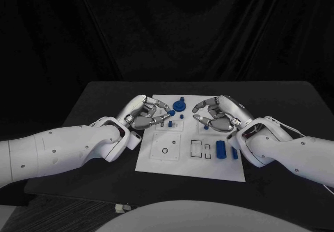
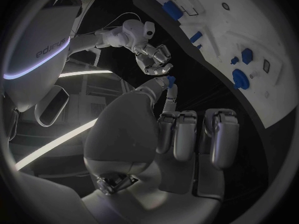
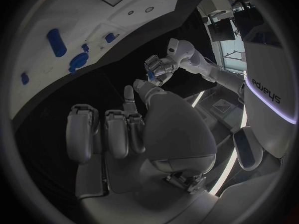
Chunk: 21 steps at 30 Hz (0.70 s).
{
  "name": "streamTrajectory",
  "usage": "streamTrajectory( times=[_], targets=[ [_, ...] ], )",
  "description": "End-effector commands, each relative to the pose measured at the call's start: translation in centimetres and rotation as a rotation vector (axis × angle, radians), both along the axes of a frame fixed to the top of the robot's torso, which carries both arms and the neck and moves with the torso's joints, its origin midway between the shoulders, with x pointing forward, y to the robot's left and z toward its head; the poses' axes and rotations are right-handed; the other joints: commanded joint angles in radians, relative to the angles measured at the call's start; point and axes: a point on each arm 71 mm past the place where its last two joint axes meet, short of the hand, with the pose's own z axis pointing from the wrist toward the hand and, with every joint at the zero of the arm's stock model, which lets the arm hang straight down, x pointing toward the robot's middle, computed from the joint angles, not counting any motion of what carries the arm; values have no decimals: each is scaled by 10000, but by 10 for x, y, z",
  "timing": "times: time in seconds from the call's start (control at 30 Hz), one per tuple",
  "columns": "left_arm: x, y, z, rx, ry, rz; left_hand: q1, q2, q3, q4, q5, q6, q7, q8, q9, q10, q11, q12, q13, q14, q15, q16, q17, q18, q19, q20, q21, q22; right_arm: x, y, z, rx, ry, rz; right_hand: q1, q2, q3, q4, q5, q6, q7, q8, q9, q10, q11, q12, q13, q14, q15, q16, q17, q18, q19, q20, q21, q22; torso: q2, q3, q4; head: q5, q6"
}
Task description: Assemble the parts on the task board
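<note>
Here the left hand (image 1: 145,114) is hovering over the upper left part of the white task board (image 1: 159,164), its fingers (image 1: 157,107) curled inward and pinching a small blue part (image 1: 171,112) at the tips. In the left wrist view the thumb and one finger are meeting on that same blue piece (image 2: 170,79) while the remaining fingers (image 2: 187,134) are lying folded side by side against the palm.

The right hand (image 1: 220,114) is hanging over the upper right part of the board, its fingers (image 1: 206,107) bent in toward the palm with nothing visible in them. The right wrist view is showing those fingers (image 3: 115,134) curled close together, one slimmer finger (image 3: 129,97) standing up a little beside the thumb, and no part between them.

Between the two hands a round blue knob-like part (image 1: 180,105) is standing on the board near its far edge. Nearer the robot, an elongated blue part (image 1: 220,150) is lying on the right side of the board, with a thinner blue piece (image 1: 234,153) just beside it toward the board's right edge. The board is lying in the middle of the black table (image 1: 90,96).
</note>
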Motion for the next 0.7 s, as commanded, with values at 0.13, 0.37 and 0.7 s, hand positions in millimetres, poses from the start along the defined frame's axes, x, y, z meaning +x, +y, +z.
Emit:
streamTrajectory(
  times=[0.13,0.37,0.7],
  targets=[
    [-3,-7,8,-1552,-28,-518,161,507,8,102,480,-120,-92,833,1142,1121,-37,140,2611,1074,-7,140,2679,-78,625,50,130,2576,-1,6,0,758,-130,-28,206,-65,-176,-34,-91,59,21,9,-75,955,101,-121,2523,773,42,-101,1121,-63,348,20,9,2316,5,8,-31,34,-2],
    [-3,-11,8,-1980,187,-598,213,613,-164,158,408,-276,-86,952,1289,1121,-31,140,2611,1074,3,140,2679,-69,596,62,101,2564,-2,13,-1,1341,28,22,127,-78,-359,87,-168,-130,42,130,-70,955,116,-121,2523,778,57,-81,1156,-65,351,32,20,2320,9,12,-31,54,-2],
    [-1,-18,5,-2500,679,-697,345,755,-336,209,209,-490,-69,1099,1396,1121,-12,140,2611,1074,20,140,2679,-49,531,77,32,2537,-1,17,-2,2043,356,57,74,-64,-631,391,107,-790,75,339,-132,955,143,-121,2523,777,108,-67,1171,-70,356,76,44,2325,3,7,-24,53,-2]
  ],
)
